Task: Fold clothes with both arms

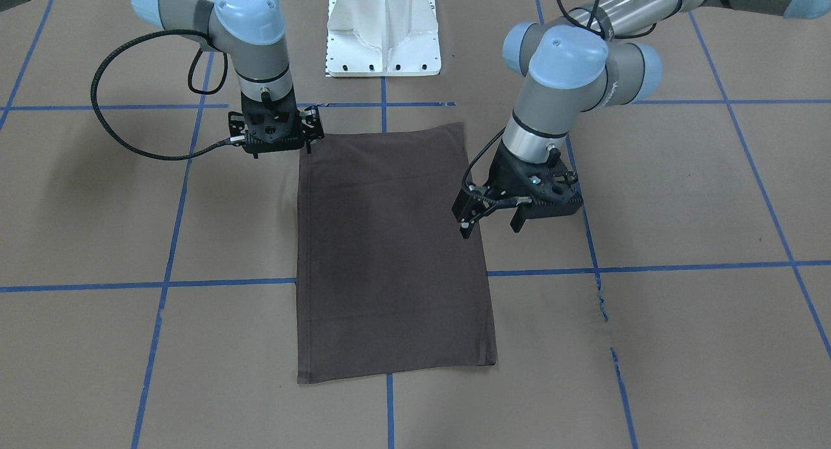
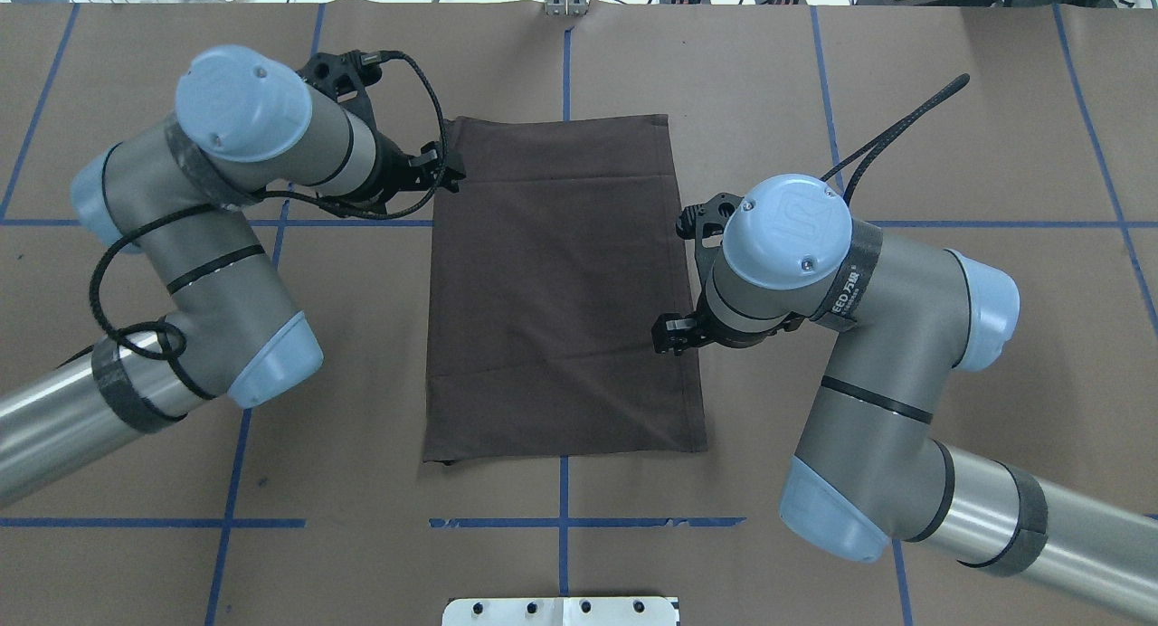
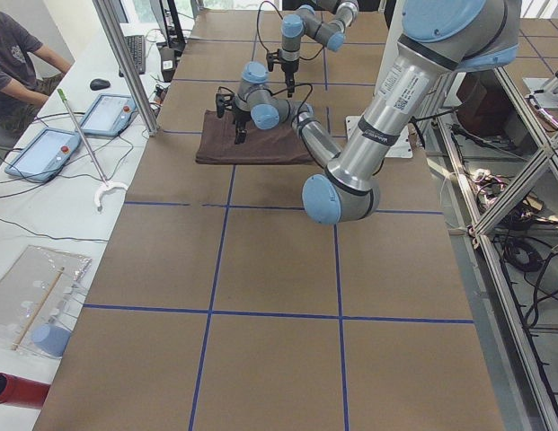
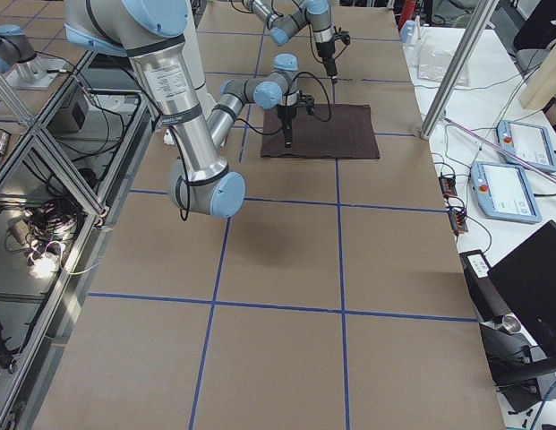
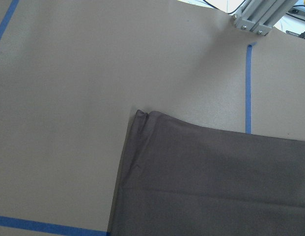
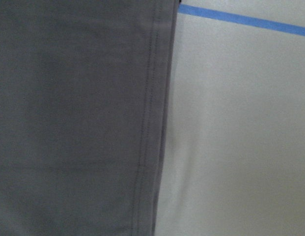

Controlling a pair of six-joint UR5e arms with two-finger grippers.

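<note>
The dark grey-brown T-shirt [image 1: 389,254] lies flat on the brown table, folded into a tall rectangle [image 2: 561,291]. Collar, sleeves and logo are hidden inside the fold. My left gripper [image 1: 490,223] hovers open and empty over the shirt's long edge on my left [image 2: 441,169]. Its wrist view shows a far corner of the shirt [image 5: 216,187]. My right gripper [image 1: 306,134] hovers at the opposite long edge [image 2: 674,334], looks open and holds nothing. Its wrist view shows that hemmed edge [image 6: 73,118]. No fingers show in either wrist view.
The white pedestal [image 1: 383,34] stands at my base, close behind the shirt's near end. Blue tape lines [image 1: 227,283] grid the table. A person [image 3: 13,63] sits beyond the far edge beside tablets [image 3: 45,153] and a metal post [image 3: 126,63].
</note>
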